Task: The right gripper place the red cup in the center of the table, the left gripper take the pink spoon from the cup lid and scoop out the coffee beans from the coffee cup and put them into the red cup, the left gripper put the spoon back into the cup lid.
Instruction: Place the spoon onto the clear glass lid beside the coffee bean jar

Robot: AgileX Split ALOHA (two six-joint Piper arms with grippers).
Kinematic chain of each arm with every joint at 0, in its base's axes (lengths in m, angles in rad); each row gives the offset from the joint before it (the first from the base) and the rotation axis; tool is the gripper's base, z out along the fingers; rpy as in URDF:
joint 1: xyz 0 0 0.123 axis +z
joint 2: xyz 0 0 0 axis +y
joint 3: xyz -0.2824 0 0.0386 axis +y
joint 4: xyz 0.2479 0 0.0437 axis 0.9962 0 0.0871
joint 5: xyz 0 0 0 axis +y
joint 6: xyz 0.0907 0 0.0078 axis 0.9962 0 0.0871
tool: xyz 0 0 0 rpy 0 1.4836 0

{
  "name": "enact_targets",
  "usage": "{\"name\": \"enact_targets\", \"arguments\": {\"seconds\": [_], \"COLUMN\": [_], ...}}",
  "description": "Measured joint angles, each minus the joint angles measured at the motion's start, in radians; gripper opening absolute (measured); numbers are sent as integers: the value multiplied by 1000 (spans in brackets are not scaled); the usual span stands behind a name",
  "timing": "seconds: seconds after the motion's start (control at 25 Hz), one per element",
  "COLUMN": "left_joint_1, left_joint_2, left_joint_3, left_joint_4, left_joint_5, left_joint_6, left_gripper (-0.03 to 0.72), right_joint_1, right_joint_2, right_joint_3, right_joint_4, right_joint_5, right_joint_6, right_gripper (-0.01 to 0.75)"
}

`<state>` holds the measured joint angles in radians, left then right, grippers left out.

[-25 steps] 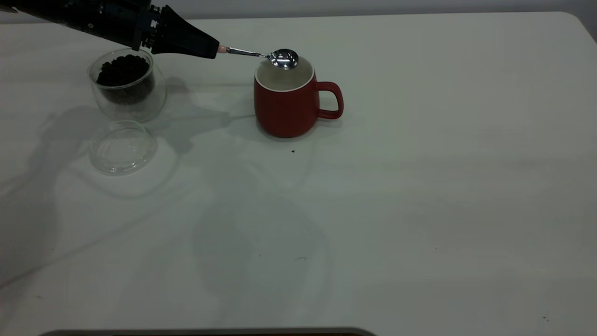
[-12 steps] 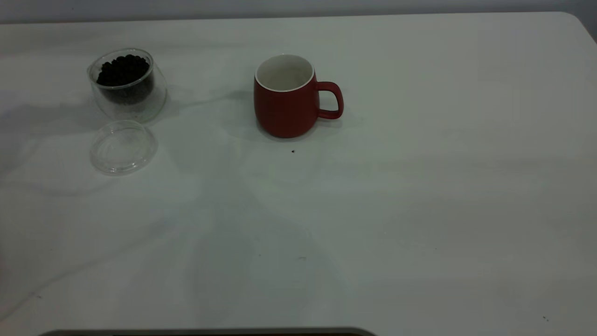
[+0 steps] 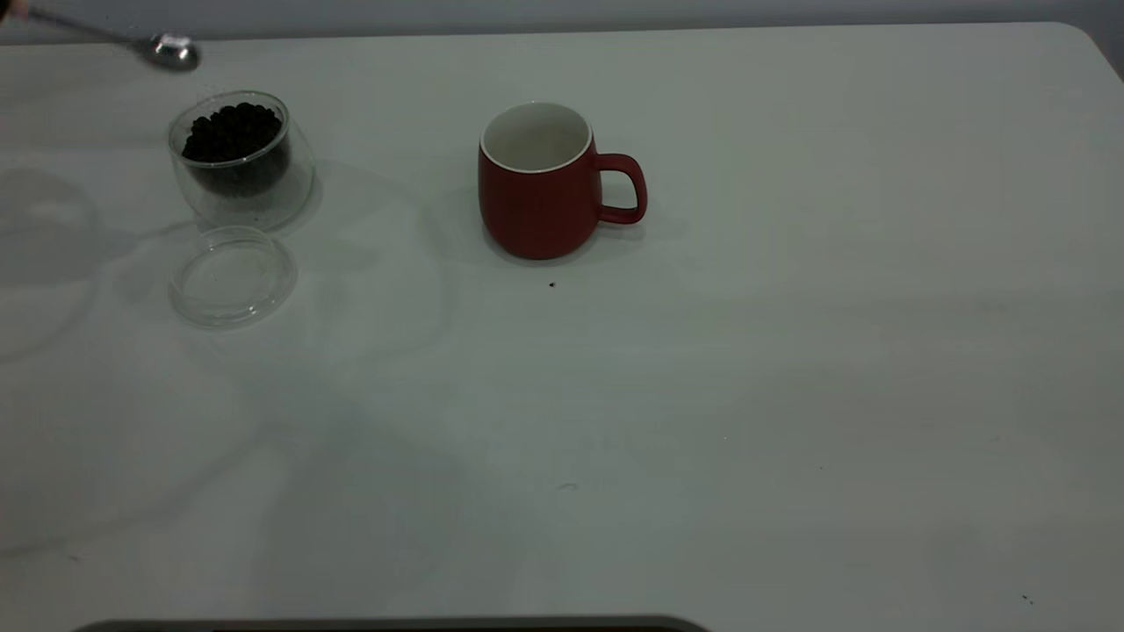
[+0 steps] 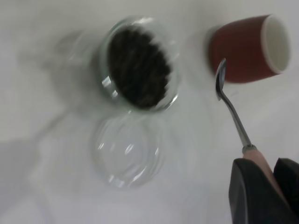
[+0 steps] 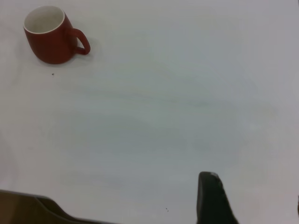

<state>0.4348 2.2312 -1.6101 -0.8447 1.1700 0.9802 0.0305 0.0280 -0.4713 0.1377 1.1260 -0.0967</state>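
The red cup (image 3: 537, 189) stands upright near the middle of the table (image 3: 790, 351), handle to the right, white inside. At the left stands the coffee cup (image 3: 239, 167), heaped with coffee beans (image 3: 233, 132). The clear cup lid (image 3: 232, 276) lies bare in front of it. The pink spoon (image 3: 171, 50) hangs beyond the coffee cup at the far left. My left gripper (image 4: 268, 179) is shut on the pink spoon (image 4: 231, 109) by its pink handle, above the table beside the cup lid (image 4: 127, 151) and coffee cup (image 4: 140, 65). My right gripper (image 5: 254, 200) is open over bare table, far from the red cup (image 5: 51, 37).
A small dark speck (image 3: 551, 284) lies just in front of the red cup. A dark rim (image 3: 395, 625) runs along the near table edge. The table's rounded corner (image 3: 1089, 35) is at the far right.
One second ago my left gripper held the spoon over the red cup. It then left the exterior view, and now the spoon's bowl shows at the far left beyond the coffee cup.
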Motion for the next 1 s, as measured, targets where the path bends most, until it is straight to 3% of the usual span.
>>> {"name": "enact_targets", "arguments": {"seconds": [0.32, 1.0], "left_joint_1": [7, 8], "left_joint_2": [134, 293], "left_joint_3": [0, 0], "left_joint_4": [115, 38], "left_joint_5": [0, -23], "left_joint_6": [-42, -13], "left_gripper": [111, 111], "right_joint_1": [0, 0], "right_joint_2": [0, 0], "right_joint_3": [0, 0], "right_joint_4": [0, 0], "right_joint_5": [0, 0], "right_joint_6": [0, 0], "right_gripper": [465, 465]}}
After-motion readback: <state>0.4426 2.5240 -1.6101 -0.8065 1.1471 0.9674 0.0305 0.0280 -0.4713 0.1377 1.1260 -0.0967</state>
